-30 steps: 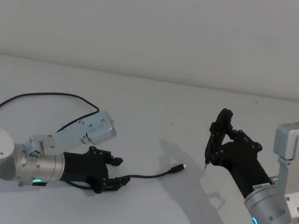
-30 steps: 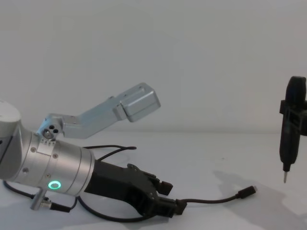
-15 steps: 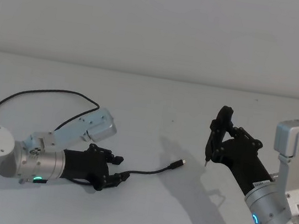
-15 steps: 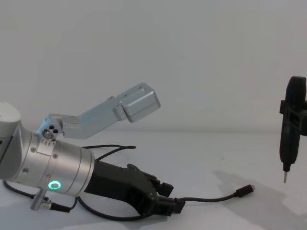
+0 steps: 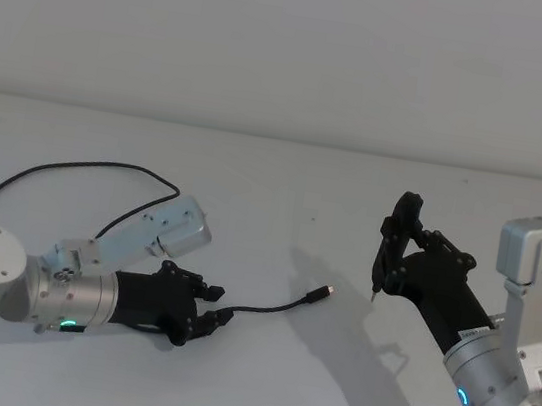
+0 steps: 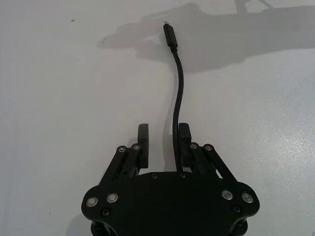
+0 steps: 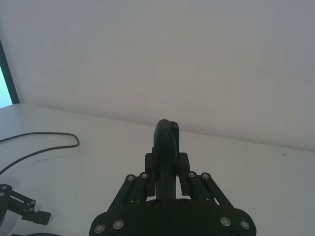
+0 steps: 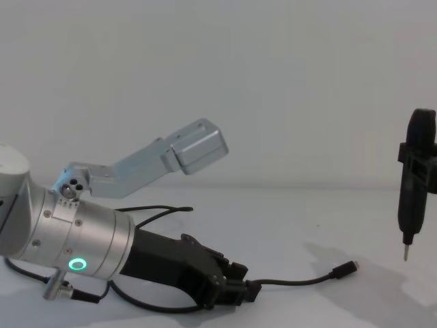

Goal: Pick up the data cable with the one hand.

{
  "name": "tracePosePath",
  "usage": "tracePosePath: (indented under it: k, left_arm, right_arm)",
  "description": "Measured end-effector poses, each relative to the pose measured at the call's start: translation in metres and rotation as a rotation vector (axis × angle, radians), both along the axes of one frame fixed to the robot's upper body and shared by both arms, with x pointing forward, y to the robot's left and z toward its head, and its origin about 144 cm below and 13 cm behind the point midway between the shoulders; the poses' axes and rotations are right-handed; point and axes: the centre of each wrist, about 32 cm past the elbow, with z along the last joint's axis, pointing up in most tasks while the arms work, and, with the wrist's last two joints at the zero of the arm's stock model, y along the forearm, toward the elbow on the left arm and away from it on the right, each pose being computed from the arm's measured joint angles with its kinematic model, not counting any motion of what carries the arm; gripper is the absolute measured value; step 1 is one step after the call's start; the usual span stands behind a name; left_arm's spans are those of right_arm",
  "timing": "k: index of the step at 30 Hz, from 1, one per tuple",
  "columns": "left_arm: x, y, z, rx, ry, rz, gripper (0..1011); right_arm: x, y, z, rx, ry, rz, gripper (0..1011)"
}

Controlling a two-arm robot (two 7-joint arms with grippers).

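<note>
The black, blocky two-jaw left gripper (image 6: 163, 130) is straddling the long thin black data cable (image 6: 177, 83) with its jaws partly open and the cord lying unclamped against one finger, apparently so that closing would pinch it, while the right gripper (image 5: 396, 264), well off to its side, is clamping a slim black stick tool (image 8: 412, 179).

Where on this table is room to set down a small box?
Free: the far table, behind the data cable and the right gripper; also the front middle, between it and the left gripper. Crowded: the left side, where that gripper straddles the cable.

White table (image 5: 282, 195), pale wall (image 5: 293, 45), pin-tipped tool (image 8: 416, 171)
</note>
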Motion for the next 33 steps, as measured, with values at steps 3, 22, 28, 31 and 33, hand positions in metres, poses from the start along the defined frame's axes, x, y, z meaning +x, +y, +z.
tracePosePath:
  k: [3, 22, 28, 31, 33]
  left_arm:
    - [0.0, 0.0, 0.0, 0.0, 0.0, 0.0, 320]
    - [0.0, 0.0, 0.0, 0.001, 0.0, 0.0, 50]
    - [-0.0002, -0.0003, 0.0004, -0.003, -0.006, -0.001, 49]
    - [-0.0006, -0.0003, 0.0004, -0.009, -0.018, 0.0, 49]
    - [-0.0011, -0.0006, 0.0004, -0.014, -0.028, -0.001, 50]
  right_arm:
    - [0.0, 0.0, 0.0, 0.0, 0.0, 0.0, 274]
    - [0.0, 0.0, 0.0, 0.0, 0.0, 0.0, 275]
    - [0.0, 0.0, 0.0002, 0.001, -0.001, -0.001, 275]
    - [-0.0001, 0.0, 0.0017, 0.005, -0.009, -0.002, 274]
    - [-0.0002, 0.0, 0.0027, 0.007, -0.016, -0.002, 274]
